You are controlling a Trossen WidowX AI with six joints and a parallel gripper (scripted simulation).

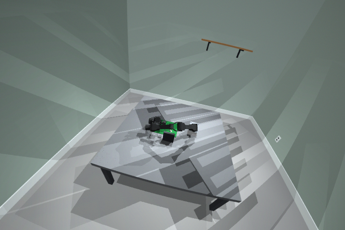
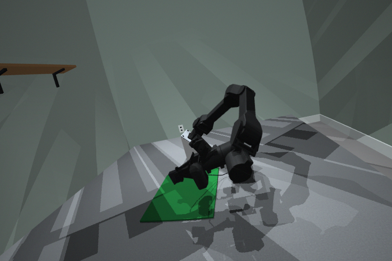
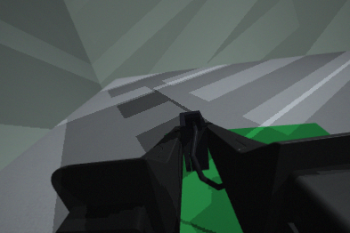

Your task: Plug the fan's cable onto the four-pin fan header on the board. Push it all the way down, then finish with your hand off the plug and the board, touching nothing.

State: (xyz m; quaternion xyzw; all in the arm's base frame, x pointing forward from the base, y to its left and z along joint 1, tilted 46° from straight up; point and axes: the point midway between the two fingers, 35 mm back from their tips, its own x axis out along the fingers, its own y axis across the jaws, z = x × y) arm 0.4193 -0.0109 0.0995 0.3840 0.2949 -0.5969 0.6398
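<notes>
- The pincer (image 1: 155,120) (image 2: 187,174) (image 3: 192,130) stands narrow, shut on the black plug (image 3: 191,118).
- In the wrist view, the cable (image 3: 195,153) bends from the plug toward five o'clock.
- There, the green board (image 1: 174,132) (image 2: 184,199) (image 3: 197,196) shows at two and six o'clock from the plug.

Blk plug (image 3: 197,148), small + boxy, pinched btwn jaw tips, top end poking out past them; seating n/a, can't tell. Blk cable (image 3: 194,148) (image 2: 217,175), thin, runs along plug btwn jaws, bends twd R jaw in wrist view. Board (image 1: 174,132) (image 2: 178,199) (image 3: 198,196): grn, flat, rect., lies on tabletop below jaws, partly hidden by them. 4-pin hdr too small/hidden to tell.
</notes>
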